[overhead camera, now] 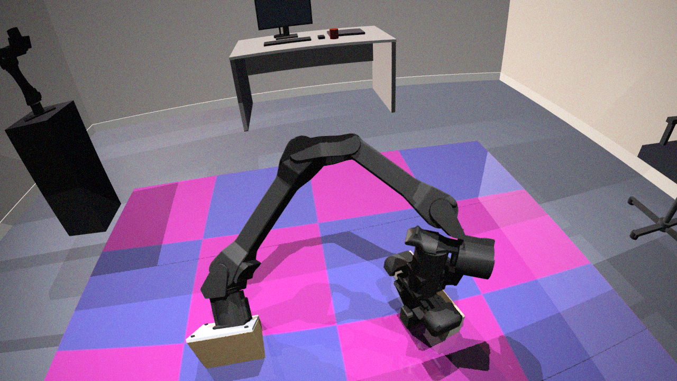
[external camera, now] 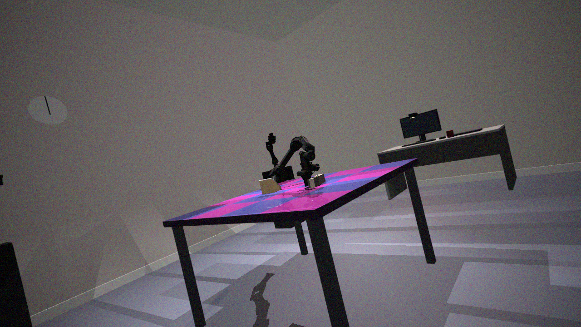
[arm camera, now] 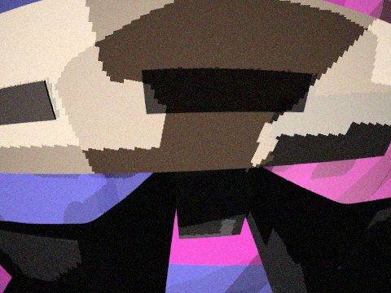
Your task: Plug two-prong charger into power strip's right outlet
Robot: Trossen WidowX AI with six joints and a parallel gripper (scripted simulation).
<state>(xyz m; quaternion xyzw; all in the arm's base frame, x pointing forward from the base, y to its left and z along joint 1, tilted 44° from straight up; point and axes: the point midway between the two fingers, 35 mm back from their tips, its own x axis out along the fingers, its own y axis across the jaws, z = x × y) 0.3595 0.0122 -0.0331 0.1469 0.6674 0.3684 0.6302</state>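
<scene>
My gripper points down at the right front part of the checkered table and is shut on the dark two-prong charger. The charger is hard to tell from the black fingers. It sits just beside the cream power strip, which is mostly hidden in the top view. In the wrist view a dark rectangular outlet opening lies straight ahead of the charger, and another opening lies to the left. The prongs are hidden.
The arm's tan base block stands at the table's front left. A black pedestal with another arm stands off the table to the left. A grey desk with a monitor stands behind.
</scene>
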